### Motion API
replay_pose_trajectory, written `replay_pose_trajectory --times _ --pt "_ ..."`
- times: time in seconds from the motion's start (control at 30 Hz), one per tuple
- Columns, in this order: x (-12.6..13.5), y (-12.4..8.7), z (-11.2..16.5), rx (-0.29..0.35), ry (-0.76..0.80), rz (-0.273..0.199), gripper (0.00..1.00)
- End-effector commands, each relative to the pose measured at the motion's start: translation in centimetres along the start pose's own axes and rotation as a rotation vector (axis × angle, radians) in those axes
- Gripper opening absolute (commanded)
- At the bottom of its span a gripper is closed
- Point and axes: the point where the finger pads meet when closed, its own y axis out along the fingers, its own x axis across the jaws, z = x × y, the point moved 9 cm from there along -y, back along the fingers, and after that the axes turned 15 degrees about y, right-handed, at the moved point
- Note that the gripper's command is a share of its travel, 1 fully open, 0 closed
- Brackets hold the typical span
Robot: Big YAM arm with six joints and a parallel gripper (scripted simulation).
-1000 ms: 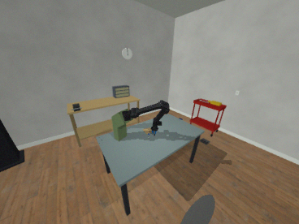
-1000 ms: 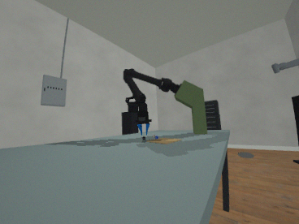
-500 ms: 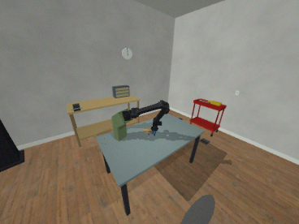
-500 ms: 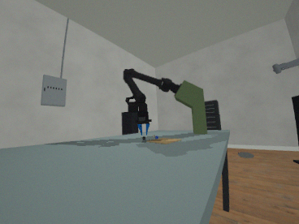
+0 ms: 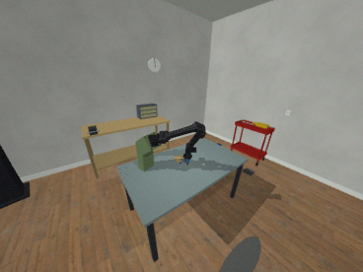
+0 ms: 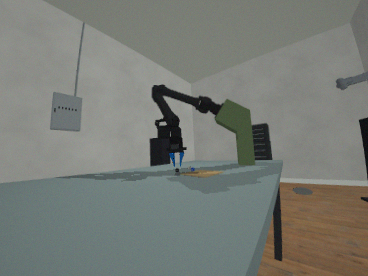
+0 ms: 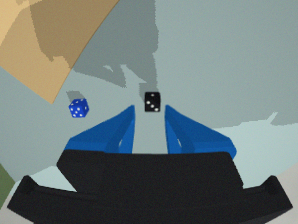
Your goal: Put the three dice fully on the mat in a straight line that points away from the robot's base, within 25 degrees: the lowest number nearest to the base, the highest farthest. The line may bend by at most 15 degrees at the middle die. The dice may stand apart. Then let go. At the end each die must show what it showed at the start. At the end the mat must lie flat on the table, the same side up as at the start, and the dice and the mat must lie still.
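In the wrist view a black die (image 7: 152,102) lies on the grey table just beyond my fingertips, showing three pips as far as I can tell. A blue die (image 7: 79,108) lies to its left, close to the edge of the tan mat (image 7: 47,23), which fills the upper left corner. Both dice are off the mat. My gripper (image 7: 149,110) hangs low over the table with its blue fingers partly open and nothing between them. It also shows in the exterior view (image 6: 176,161), above the black die (image 6: 177,171). A third die is not visible.
The green robot base (image 5: 144,153) stands at the table's back left. A wooden shelf bench (image 5: 125,133) is behind the table and a red cart (image 5: 254,138) stands to the right by the wall.
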Motion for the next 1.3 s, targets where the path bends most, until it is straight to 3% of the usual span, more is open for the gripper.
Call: replay_pose_trajectory --times 0.0,1.27 --pt "-0.74 0.49 0.13 -0.001 0.014 0.013 0.3" --pt "-1.16 0.29 0.3 0.003 0.008 0.006 0.3"
